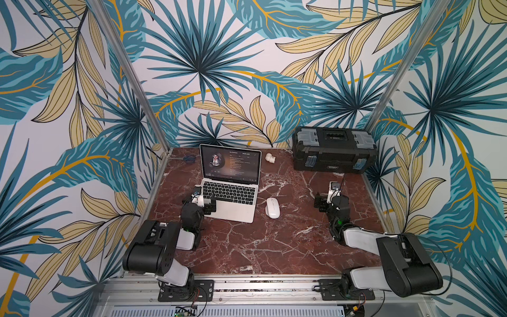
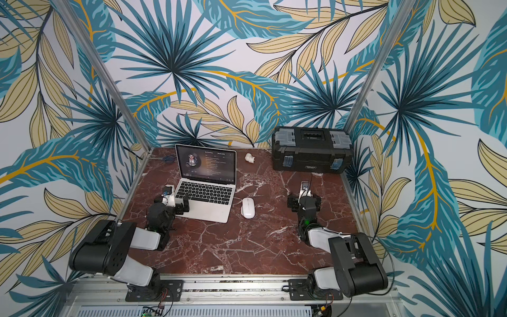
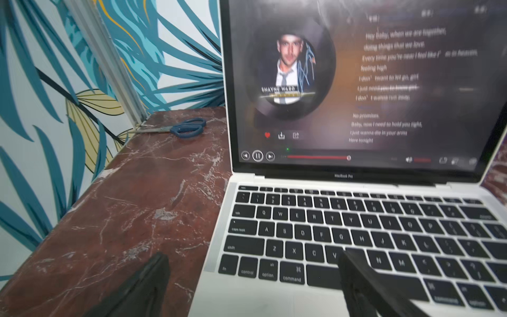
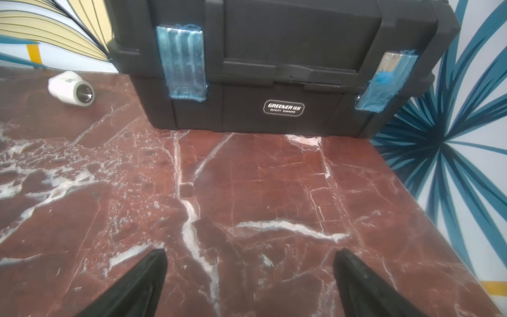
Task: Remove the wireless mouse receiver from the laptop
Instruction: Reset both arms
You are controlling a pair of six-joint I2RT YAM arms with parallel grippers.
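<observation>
On the table (image 1: 260,247), left of centre, the laptop (image 1: 229,192) stands open with its lit screen facing the arms. No receiver can be made out in any view. The laptop's left edge, seen from the left wrist, shows no plug, and its right edge is too small in both top views to judge. Left gripper (image 3: 252,256) hangs at the laptop's near left corner, jaws spread wide and empty. One finger (image 3: 356,280) is over the lower keys and the other over bare marble, so the jaws straddle the left edge. I judge this a stance for approaching that side's ports. Right gripper (image 4: 251,252) hovers well apart, over bare marble before the toolbox (image 4: 274,68), jaws likewise wide and holding nothing. It plays no visible part and is clear of the work. Mouse (image 1: 272,207) lies just right of the laptop, where a user would keep it. Scissors (image 3: 181,128) lie at the far left corner, out of the way. Assessment: extraction not begun. The receiver must first be located, and so small a plug calls for a narrow, square pinch.
</observation>
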